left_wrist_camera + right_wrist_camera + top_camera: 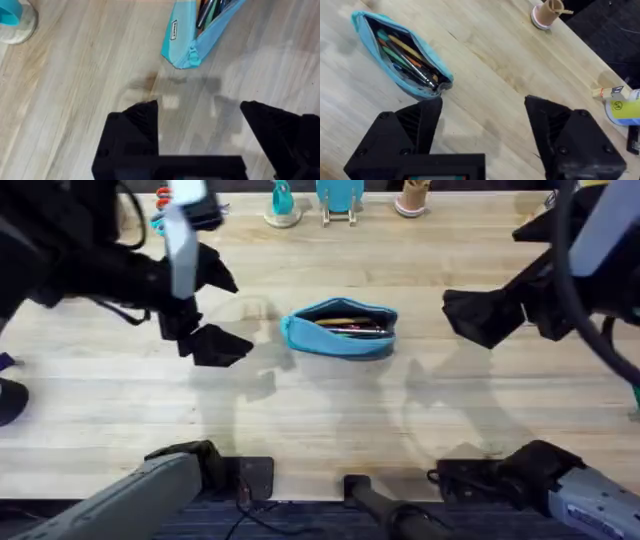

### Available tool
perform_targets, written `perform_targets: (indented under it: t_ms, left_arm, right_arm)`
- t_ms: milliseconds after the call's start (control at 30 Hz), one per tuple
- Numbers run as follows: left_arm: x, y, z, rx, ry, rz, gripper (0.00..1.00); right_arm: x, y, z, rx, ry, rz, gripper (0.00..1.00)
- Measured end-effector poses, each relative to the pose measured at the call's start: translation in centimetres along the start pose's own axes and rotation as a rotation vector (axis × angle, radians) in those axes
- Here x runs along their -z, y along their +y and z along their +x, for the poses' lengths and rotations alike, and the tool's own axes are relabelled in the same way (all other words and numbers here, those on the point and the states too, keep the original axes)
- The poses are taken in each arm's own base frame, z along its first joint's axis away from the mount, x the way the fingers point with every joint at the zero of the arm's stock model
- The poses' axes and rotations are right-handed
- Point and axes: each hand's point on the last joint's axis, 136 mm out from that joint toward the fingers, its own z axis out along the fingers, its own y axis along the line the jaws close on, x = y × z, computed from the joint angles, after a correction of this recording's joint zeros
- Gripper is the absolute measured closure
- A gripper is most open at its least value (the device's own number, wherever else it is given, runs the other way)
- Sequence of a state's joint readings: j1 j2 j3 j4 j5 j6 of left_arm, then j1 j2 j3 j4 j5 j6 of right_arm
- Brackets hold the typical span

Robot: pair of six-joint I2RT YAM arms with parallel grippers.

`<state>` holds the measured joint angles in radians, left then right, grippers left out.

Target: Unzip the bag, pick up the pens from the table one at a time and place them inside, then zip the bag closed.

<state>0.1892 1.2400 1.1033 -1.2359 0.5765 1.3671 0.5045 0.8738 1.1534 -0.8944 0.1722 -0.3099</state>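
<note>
The light blue bag [338, 330] lies unzipped in the middle of the table [330, 420], its mouth gaping. Pens [350, 326] lie inside it; in the right wrist view the pens [409, 59] show as orange-yellow, green and dark sticks packed in the bag [367, 25]. My left gripper [228, 312] hovers open just left of the bag, nothing between its fingers; in its own view the bag's zip end [192, 56] lies a little ahead of the left gripper [200, 125]. My right gripper [466, 316] hangs open to the bag's right, also empty [482, 130].
Along the back edge stand orange and teal scissors [160, 210], a teal object on a white base [283, 208], a blue stand [340, 195] and a tan cup [547, 11]. A yellow-labelled bottle [622, 107] lies at the far right.
</note>
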Motion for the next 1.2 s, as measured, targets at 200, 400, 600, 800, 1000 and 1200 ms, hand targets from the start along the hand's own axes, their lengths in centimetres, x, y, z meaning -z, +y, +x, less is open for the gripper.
perform_targets:
  t_ms: [200, 400, 600, 800, 1000, 1200]
  left_arm:
    - [0.7, 0.6, 1.6, 0.038, -0.086, -0.039, 0.004]
    - [1.1, 1.9, 3.5, 0.065, -0.108, -0.115, 0.006]
    - [1.2, 2.2, 3.8, 0.066, -0.11, -0.128, 0.006]
    - [1.2, 2.0, 3.7, 0.07, -0.115, -0.12, 0.006]
    - [1.3, 1.9, 3.3, 0.054, -0.135, -0.119, 0.006]
    - [0.9, 2.0, 2.9, -0.01, -0.178, -0.105, 0.006]
  right_arm:
    - [-0.6, 0.1, -0.8, 0.004, -0.016, -0.003, 0.003]
    - [-0.4, 0.7, -2.7, -0.016, -0.093, -0.013, 0.003]
    - [-0.3, 1.0, -3.4, -0.182, -0.117, -0.031, 0.003]
    - [-0.3, 1.0, -3.4, -0.523, -0.112, -0.051, 0.003]
    - [-0.3, 0.9, -3.4, -0.728, -0.109, -0.063, 0.003]
    - [-0.2, 0.9, -3.5, -0.833, -0.11, -0.07, 0.003]
